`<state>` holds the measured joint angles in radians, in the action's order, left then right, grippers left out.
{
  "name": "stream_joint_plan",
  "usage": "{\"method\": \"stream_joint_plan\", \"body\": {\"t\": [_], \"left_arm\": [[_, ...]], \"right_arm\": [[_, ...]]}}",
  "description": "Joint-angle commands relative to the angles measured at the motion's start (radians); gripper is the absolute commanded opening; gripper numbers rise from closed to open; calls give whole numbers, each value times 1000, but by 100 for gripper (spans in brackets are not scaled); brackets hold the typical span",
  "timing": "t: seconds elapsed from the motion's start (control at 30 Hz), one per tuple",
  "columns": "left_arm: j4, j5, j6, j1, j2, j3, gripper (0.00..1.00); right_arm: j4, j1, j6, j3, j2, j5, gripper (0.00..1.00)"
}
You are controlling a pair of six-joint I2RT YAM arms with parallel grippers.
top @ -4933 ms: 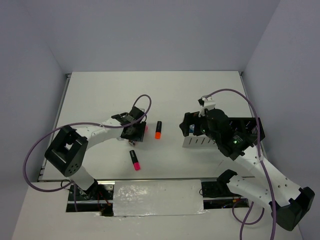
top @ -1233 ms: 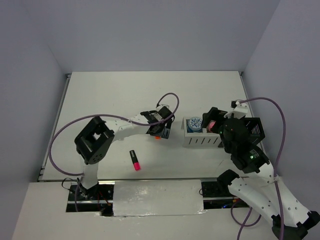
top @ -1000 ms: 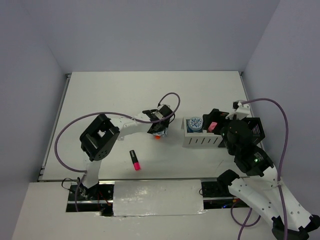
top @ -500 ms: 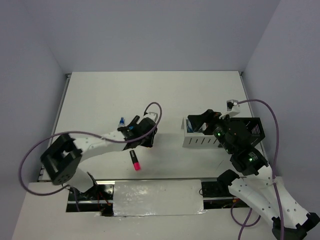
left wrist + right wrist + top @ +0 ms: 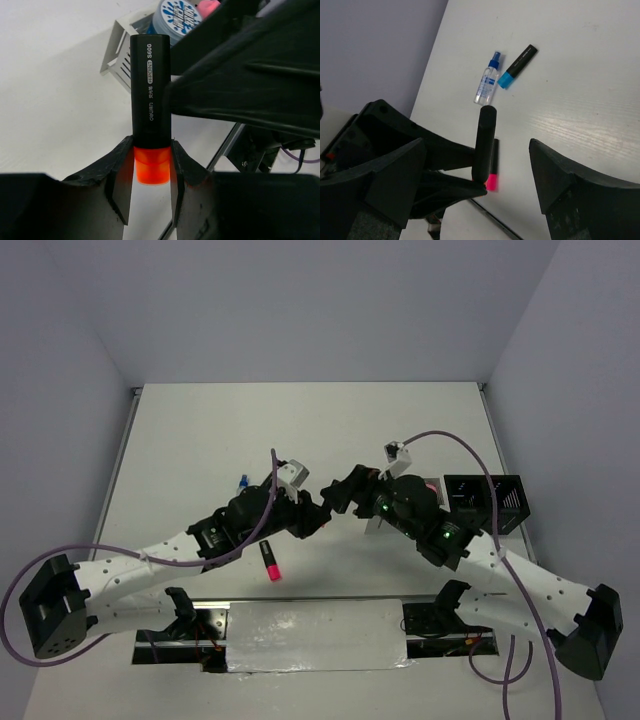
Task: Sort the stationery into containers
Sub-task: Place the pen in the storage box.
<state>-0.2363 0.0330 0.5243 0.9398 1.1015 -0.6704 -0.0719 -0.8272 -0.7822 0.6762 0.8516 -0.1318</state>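
Note:
My left gripper (image 5: 151,150) is shut on the orange end of the orange marker (image 5: 150,90), whose black body points up and away, off the table. My right gripper (image 5: 477,145) is open, its wide fingers (image 5: 385,175) standing either side of that black body without touching it. In the top view the two grippers meet mid-table, left gripper (image 5: 312,515) and right gripper (image 5: 340,495). On the table lie a pink marker (image 5: 270,560), a blue marker (image 5: 517,66) and a clear blue-capped bottle (image 5: 486,80). The white organizer (image 5: 117,55) holds the dotted-lid tin (image 5: 177,15) and pink tube (image 5: 207,7).
The black mesh box (image 5: 485,502) stands at the right, behind the right arm. That arm covers most of the white organizer in the top view. Purple cables loop above both arms. The table's near edge has a metal rail (image 5: 310,625).
My left gripper shut on the orange marker and lifted it off the table. My right gripper swung left from above the organizer to flank the marker, its jaws narrowing a little.

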Motion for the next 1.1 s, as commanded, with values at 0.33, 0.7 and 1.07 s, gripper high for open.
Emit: {"method": "stream_joint_plan", "body": {"t": [0.33, 0.7, 1.07], "left_arm": [[-57, -98, -90, 11, -75, 8, 45], [636, 451, 86, 8, -75, -286, 99], [715, 392, 149, 8, -121, -221, 99]], "right_arm": [[78, -39, 84, 94, 96, -94, 0], [-136, 57, 396, 43, -235, -883, 0], [-286, 603, 317, 100, -83, -958, 0]]}}
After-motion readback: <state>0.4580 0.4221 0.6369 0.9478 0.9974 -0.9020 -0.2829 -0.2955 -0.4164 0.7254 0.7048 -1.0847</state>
